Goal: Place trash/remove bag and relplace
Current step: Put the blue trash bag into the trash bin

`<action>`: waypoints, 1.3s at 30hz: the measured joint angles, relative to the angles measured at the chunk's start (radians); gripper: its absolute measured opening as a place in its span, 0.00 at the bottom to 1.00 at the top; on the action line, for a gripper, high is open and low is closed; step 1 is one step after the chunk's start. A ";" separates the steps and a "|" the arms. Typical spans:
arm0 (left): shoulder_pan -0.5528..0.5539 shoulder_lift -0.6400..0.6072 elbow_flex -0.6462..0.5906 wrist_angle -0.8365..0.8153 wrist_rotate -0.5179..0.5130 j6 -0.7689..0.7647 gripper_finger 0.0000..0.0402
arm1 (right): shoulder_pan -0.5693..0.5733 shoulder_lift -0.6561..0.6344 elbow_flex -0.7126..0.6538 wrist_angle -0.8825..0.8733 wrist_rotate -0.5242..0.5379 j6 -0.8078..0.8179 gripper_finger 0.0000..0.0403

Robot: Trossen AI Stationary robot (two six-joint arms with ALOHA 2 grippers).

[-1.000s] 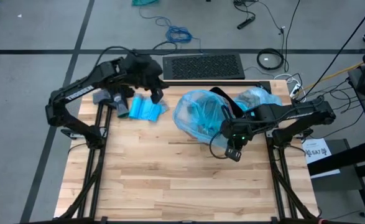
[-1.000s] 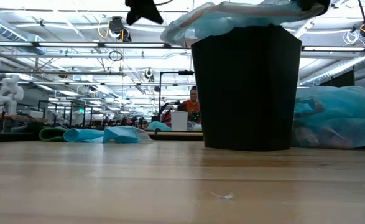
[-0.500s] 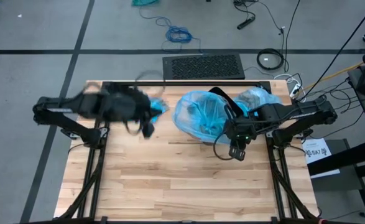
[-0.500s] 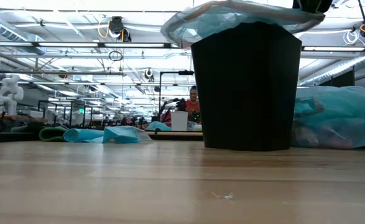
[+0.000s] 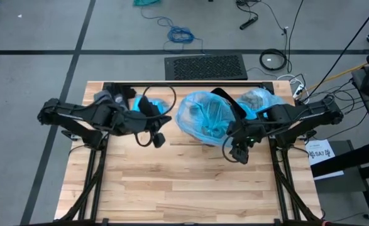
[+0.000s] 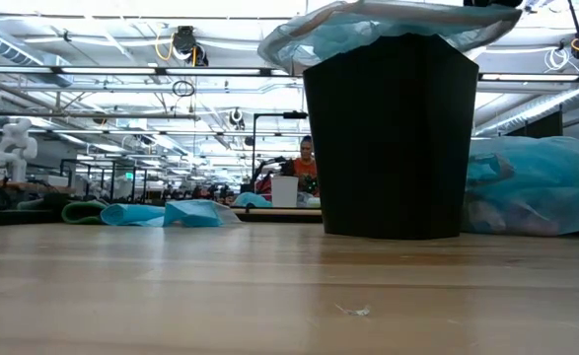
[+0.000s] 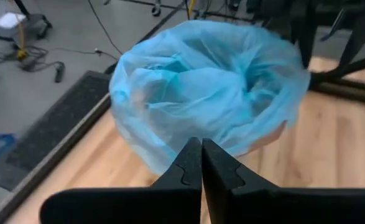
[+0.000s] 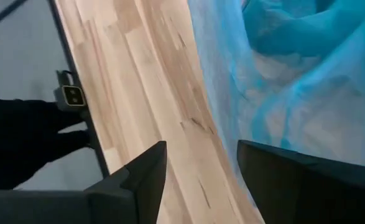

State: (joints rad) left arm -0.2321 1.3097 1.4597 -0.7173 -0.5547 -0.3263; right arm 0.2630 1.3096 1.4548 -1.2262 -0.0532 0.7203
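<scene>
A black bin [image 6: 393, 138] stands on the table right of centre, lined with a pale blue bag [image 5: 204, 116] whose rim folds over the bin's top [image 6: 378, 25]. A full, tied blue bag [image 5: 259, 98] lies behind it at the far right, and pale lumps of trash show dimly through it [image 6: 491, 209]. My left gripper [image 5: 159, 139] hovers shut just left of the bin, pointing at the liner [image 7: 207, 87]. My right gripper [image 5: 237, 154] is open at the bin's near right side, with the liner [image 8: 281, 74] beside one finger and nothing between the fingers.
Folded blue spare bags [image 5: 129, 100] lie at the table's far left, partly under my left arm, and show in the low view as a flat heap [image 6: 166, 212]. The near half of the wooden table [image 5: 184, 188] is bare. A person [image 6: 306, 163] sits far behind.
My left gripper has swung from above the spare bags at the far left toward the table's near edge, ending close to the bin, still shut. My right gripper has opened beside the liner's rim and stayed almost in place.
</scene>
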 joint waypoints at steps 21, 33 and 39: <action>0.610 0.039 0.003 0.191 0.845 0.358 0.01 | -0.050 -0.167 0.001 -0.016 0.447 0.278 0.41; 1.023 0.466 0.214 0.261 1.757 0.307 0.01 | -0.455 -0.167 0.000 -0.024 0.194 0.154 0.41; 1.064 0.617 0.468 0.264 1.853 0.209 0.01 | -0.698 -0.163 0.000 0.031 -0.032 0.020 0.41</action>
State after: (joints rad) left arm 0.8320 1.9271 1.9279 -0.4533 1.2985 -0.1176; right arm -0.4352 1.1463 1.4551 -1.1952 -0.0850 0.7405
